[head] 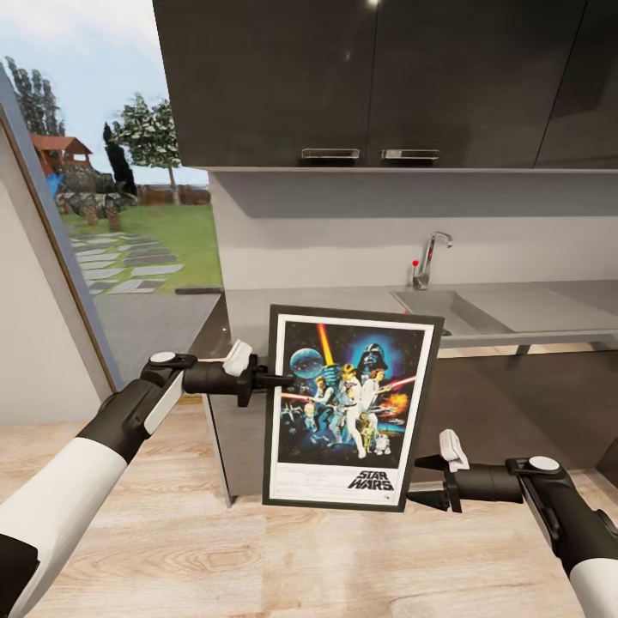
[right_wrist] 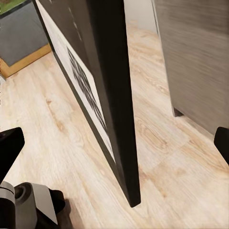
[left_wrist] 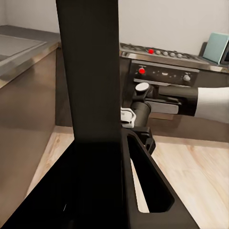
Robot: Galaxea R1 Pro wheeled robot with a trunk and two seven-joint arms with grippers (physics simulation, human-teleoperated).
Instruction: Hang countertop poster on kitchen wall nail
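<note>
Poster (head: 350, 408) is off the bench (head: 343, 302), upright in the air in front of it, above the wood floor (head: 215, 549). Left gripper (head: 279, 379) grasps the poster's left edge, fingers clenched on the frame. Right gripper (head: 425, 479) sits just beside the lower right corner; its fingers (right_wrist: 9, 145) are spread wide, probably not touching the frame. Sink (head: 446, 311) and tap (head: 427, 257) behind.

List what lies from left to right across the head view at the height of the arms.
Left arm → left claw at the poster's left edge → poster → right claw near its lower right corner → right arm.
</note>
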